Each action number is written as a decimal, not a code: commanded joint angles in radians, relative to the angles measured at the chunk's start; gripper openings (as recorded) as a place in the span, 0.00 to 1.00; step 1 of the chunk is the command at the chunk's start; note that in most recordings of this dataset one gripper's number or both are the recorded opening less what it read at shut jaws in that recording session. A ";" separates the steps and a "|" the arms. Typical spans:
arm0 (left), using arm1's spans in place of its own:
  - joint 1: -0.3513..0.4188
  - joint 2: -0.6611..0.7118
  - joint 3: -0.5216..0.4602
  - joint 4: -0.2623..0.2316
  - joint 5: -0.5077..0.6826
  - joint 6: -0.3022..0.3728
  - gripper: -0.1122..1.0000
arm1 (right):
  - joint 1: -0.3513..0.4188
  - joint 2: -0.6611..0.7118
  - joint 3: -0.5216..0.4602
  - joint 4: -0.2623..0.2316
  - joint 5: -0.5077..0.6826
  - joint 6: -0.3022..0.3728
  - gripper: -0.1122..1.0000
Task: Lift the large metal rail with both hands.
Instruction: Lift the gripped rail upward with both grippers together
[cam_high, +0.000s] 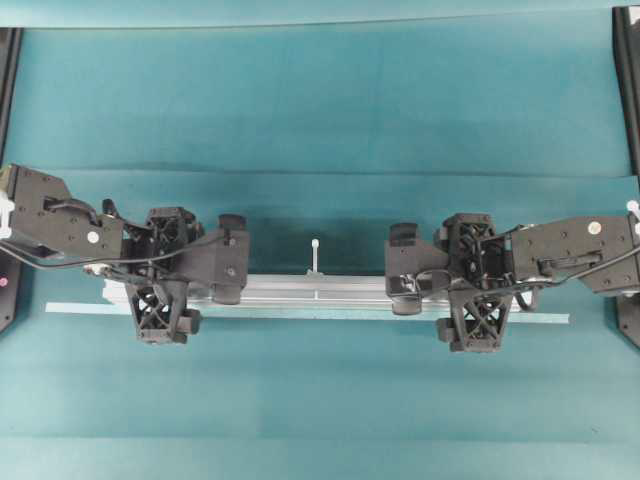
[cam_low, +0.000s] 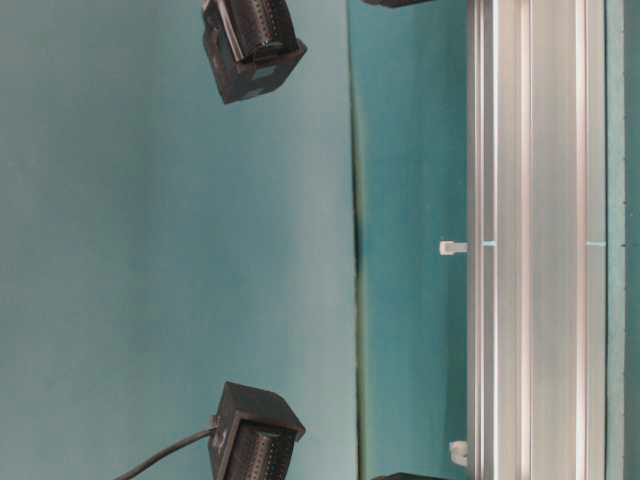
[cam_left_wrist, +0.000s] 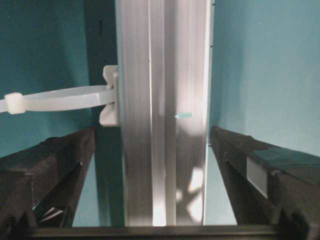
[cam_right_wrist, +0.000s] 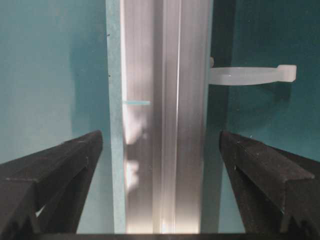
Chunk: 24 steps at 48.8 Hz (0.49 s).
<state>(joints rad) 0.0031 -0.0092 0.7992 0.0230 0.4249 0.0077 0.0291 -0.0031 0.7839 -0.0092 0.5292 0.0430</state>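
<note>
One large metal rail (cam_high: 330, 292) lies lengthwise across the teal bench (cam_high: 320, 110), running left to right in the overhead view. One thin pale strip (cam_high: 75, 307) lies just beside its near edge and sticks out past both ends. Two black arms, one hand each. Left hand (cam_high: 160, 275) sits over the rail's left part, right hand (cam_high: 477, 283) over its right part. Both hands are spread wide: in each wrist view the rail (cam_left_wrist: 162, 115) (cam_right_wrist: 165, 120) runs up between the two fingers (cam_left_wrist: 47, 165) (cam_right_wrist: 55, 165) with a teal gap on each side, so no contact. White pegs (cam_high: 315, 255) on the rail's far side: one plain in the overhead view; the table-level view shows two (cam_low: 452, 247); a third is possibly hidden under an arm, can't tell. Each wrist view shows one peg (cam_left_wrist: 55, 99) (cam_right_wrist: 250, 75) sticking out sideways.
</note>
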 joint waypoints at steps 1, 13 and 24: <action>-0.002 -0.005 -0.006 0.003 -0.012 0.002 0.96 | -0.002 0.009 -0.008 0.014 0.002 0.015 0.95; -0.017 -0.006 -0.003 0.003 -0.038 0.003 0.44 | -0.002 0.018 -0.025 0.025 0.025 0.080 0.46; -0.015 -0.006 -0.003 0.003 -0.046 0.003 0.42 | -0.002 0.020 -0.026 0.028 0.028 0.098 0.46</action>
<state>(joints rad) -0.0092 -0.0077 0.8023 0.0230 0.3912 0.0092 0.0230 0.0092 0.7670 0.0123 0.5584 0.1273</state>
